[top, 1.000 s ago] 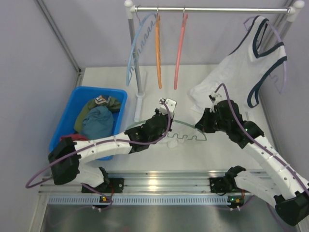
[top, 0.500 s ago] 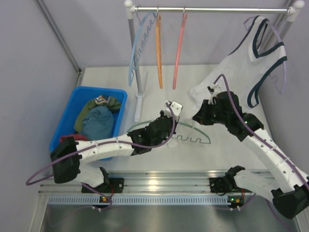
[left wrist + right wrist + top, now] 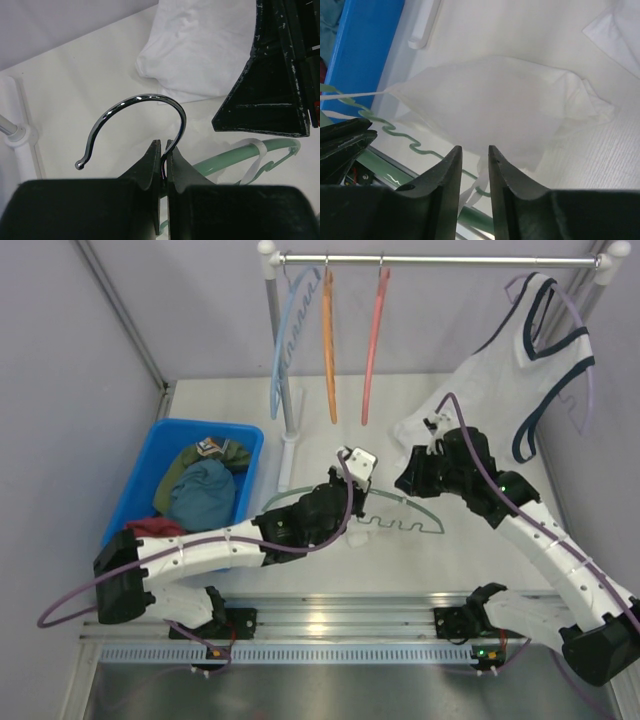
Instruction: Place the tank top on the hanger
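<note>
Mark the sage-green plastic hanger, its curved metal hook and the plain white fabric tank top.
Sage-green plastic hanger [image 3: 220, 161]: left wrist view, shoulder bar.
Curved metal hook [image 3: 145, 97]: left wrist view, top of curve.
Plain white tank top [image 3: 495, 100]: right wrist view, bunched body.

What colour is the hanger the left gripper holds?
The hanger is sage green with a silver hook; top external view shows it best.

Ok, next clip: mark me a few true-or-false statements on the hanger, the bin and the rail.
1. The left gripper is shut on the green hanger's metal hook. True.
2. The blue bin is empty. False: clothes lie in it.
3. A navy-trimmed top hangs at the right end of the rail. True.
4. The green hanger hangs on the rail. False: the left gripper holds it over the table.
</note>
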Robot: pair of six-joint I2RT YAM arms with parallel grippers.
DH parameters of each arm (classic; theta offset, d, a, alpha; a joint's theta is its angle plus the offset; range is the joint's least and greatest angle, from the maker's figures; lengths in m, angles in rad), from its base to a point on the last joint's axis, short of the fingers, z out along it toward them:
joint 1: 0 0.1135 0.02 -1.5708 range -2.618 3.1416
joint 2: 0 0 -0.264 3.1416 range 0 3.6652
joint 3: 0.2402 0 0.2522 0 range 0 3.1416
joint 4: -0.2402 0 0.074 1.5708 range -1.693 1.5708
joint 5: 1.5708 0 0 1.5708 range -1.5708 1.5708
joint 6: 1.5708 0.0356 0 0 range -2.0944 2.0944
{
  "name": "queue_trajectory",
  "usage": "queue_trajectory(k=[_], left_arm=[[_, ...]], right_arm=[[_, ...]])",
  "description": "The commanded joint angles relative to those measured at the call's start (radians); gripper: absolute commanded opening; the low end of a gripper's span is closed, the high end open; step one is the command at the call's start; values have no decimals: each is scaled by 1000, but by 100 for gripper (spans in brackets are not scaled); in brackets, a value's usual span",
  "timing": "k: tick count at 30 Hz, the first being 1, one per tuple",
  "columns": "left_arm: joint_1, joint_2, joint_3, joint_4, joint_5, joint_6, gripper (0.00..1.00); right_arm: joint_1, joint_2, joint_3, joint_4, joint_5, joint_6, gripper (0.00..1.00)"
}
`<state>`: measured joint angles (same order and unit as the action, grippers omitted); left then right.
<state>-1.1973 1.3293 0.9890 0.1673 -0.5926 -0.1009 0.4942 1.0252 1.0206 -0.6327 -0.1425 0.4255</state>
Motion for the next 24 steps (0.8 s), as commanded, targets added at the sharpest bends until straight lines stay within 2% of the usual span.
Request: queue_trajectory(k=[1,5,8,13,17,24], left_arm=[[-21,-47,50,17,-7,17,0],[-22,-64,45,5,-6,6,0],[-24,-81,39,-5,-4,1,0],[-22,-128,11,-9,-3,-5,0],[-24,-172,-4,-34,7,-11,0],[-22,-206,-7,-63,91,-14,0]], right_arm=[[-8,-27,6,45,-15,-54,30],[-9,-54,16,45,-20,-79,50],[-8,-94,13,56,-23,-102,58],[-9,-217,-43,99,-74,-163,63],[-9,-333,-100,152,-204,-198,65],[3,-314,-123,165,-380,-272,71]])
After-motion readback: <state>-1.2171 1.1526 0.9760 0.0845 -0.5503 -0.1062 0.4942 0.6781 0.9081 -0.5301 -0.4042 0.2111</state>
